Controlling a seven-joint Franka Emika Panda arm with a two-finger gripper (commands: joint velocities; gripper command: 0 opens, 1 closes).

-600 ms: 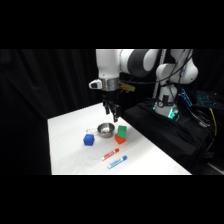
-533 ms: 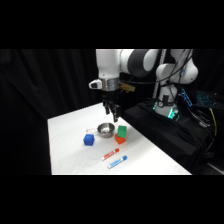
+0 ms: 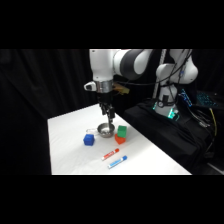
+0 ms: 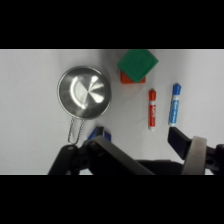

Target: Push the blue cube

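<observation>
The blue cube [image 3: 89,139] sits on the white table [image 3: 70,155], left of the metal bowl [image 3: 105,131]. My gripper [image 3: 109,120] hangs over the bowl, to the right of the cube and above it, not touching it. In the wrist view only a corner of the blue cube [image 4: 97,133] shows, behind the black linkage and beside the handle of the bowl [image 4: 85,92]. The gripper [image 4: 145,145] is open, with nothing between its fingers [image 4: 179,142].
A green cube [image 3: 122,130] rests on an orange block [image 3: 120,139] right of the bowl. A red marker [image 3: 110,154] and a blue-and-white marker [image 3: 117,161] lie nearer the front edge. Dark equipment [image 3: 170,125] stands off the table's right side.
</observation>
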